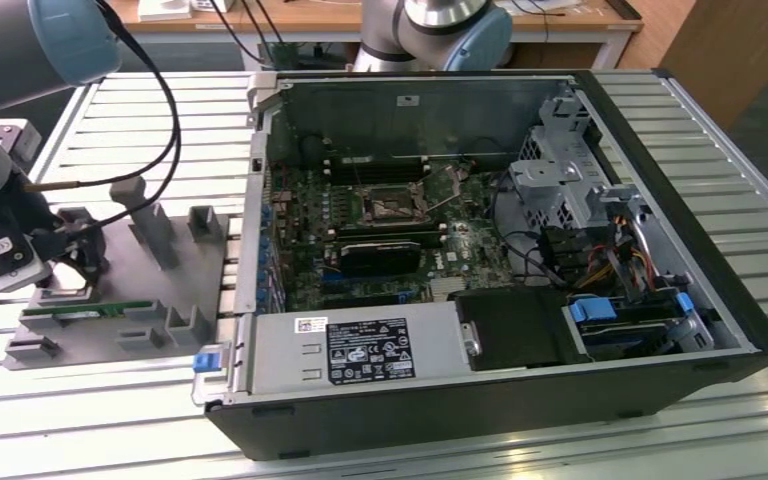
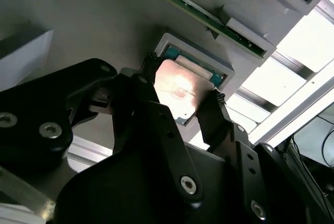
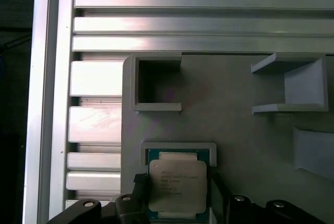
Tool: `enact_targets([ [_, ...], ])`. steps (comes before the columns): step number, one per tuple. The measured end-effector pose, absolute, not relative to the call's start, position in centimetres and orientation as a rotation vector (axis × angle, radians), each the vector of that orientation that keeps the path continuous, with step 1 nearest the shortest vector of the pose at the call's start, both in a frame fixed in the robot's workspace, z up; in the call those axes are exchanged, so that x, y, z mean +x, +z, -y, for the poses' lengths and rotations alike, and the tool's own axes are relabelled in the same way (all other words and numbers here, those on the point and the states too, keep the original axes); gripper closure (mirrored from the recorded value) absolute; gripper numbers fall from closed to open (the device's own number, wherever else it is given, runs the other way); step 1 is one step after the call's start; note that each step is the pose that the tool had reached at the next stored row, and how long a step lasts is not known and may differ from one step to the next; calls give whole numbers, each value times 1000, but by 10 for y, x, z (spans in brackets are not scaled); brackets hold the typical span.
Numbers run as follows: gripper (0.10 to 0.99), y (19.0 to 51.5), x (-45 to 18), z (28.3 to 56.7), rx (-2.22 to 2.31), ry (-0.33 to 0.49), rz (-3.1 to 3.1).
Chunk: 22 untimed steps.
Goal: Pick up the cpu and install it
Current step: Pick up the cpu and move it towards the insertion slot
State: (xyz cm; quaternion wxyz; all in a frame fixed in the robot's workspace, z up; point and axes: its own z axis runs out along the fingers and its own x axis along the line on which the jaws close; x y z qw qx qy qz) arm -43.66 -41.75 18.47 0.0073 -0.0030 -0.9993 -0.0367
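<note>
The cpu (image 3: 178, 185), a small square chip with a silver top, lies in its framed pocket on the grey plastic tray (image 1: 144, 270) at the exterior view's left. My gripper (image 1: 71, 262) is down over that pocket. In both wrist views its black fingers (image 2: 151, 85) stand against two opposite edges of the cpu (image 2: 180, 85), shut on it while it sits in the pocket. The bare socket (image 1: 391, 207) shows on the motherboard inside the open computer case (image 1: 651, 200).
A long green memory stick (image 1: 84, 310) lies in a slot of the tray beside the cpu pocket. Upright posts (image 1: 157, 235) rise from the tray near the gripper. The case's metal wall (image 1: 253, 200) stands between tray and motherboard. A second robot base (image 1: 431, 30) stands behind the case.
</note>
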Motion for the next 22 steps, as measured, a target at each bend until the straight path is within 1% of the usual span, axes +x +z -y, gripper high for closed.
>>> enact_targets([
  [1, 471, 185, -437, 418, -9, -115, 3125],
  [2, 537, 184, -437, 417, -9, -115, 3125],
  [4, 549, 184, -437, 417, -10, -115, 3125],
  [22, 553, 184, -437, 417, -10, -115, 3125],
])
